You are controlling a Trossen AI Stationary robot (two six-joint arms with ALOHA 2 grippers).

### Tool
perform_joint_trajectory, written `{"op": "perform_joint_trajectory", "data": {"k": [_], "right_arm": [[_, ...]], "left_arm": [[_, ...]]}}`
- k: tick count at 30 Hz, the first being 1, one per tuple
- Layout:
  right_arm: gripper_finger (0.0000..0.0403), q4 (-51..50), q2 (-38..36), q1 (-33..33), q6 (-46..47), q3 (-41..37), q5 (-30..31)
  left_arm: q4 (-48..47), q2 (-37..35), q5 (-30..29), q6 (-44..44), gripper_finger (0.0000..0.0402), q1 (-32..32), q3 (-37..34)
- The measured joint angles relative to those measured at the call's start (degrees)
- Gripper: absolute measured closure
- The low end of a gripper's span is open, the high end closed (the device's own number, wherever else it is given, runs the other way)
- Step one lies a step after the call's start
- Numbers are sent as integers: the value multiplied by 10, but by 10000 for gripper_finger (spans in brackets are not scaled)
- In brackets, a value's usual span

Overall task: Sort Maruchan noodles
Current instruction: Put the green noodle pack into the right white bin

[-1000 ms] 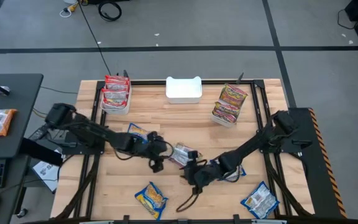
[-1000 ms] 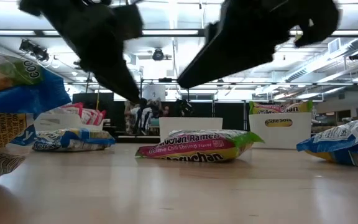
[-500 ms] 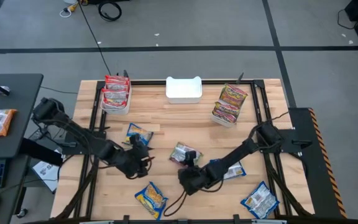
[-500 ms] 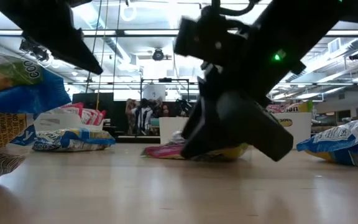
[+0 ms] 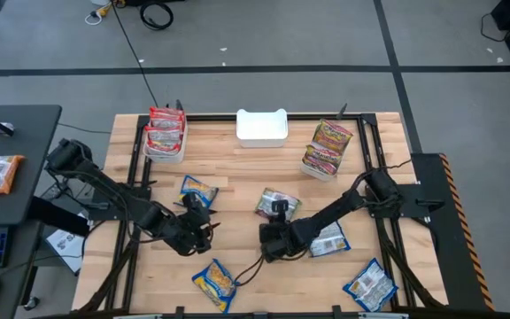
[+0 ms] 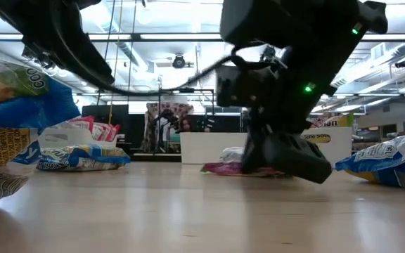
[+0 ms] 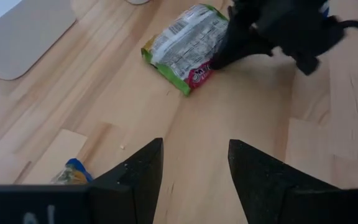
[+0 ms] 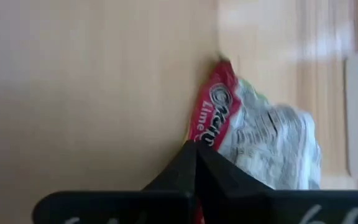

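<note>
Near the middle of the wooden table (image 5: 237, 168), the right gripper (image 5: 278, 215) has its fingers pinched together on the near edge of the silvery-green-red Maruchan packet (image 5: 275, 202), gripping the crinkled seam, probably so the flat pack can be peeled up off the boards. To its left the left gripper (image 5: 199, 229) hovers over bare wood with its jaws parted and nothing between them, seemingly waiting its turn.

Sorting looks well begun: red-orange packets (image 5: 165, 131) stand in the far-left white bin (image 5: 166, 156), yellow-green-red ones (image 5: 328, 146) in the far-right bin (image 5: 318, 169), while the middle bin (image 5: 262, 127) is empty. Blue-yellow packets (image 5: 198, 190) lie loose, others along the near edge.

Beyond the table runs grey flooring with dark tape lines; from table height, a workshop with ceiling strip lights.
</note>
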Motion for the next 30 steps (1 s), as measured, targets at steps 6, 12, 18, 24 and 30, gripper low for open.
{"op": "perform_joint_trajectory", "data": {"k": [6,12,18,24,30], "right_arm": [[397,-68,-34,-4,11,-1,10],[399,-102,-128,2,6,0,44],[400,-136,-258,-9,-2,-22,85],[378,-41,-350,-20,1,-104,-37],[328,124,-336,17,-122,-212,-74]], "left_arm": [[6,0,-16,0,214,-16,0],[6,0,-36,-3,214,-30,0],[6,0,-38,-9,214,-31,0],[7,0,-41,-12,214,-31,0],[7,0,-53,-11,214,-30,0]]}}
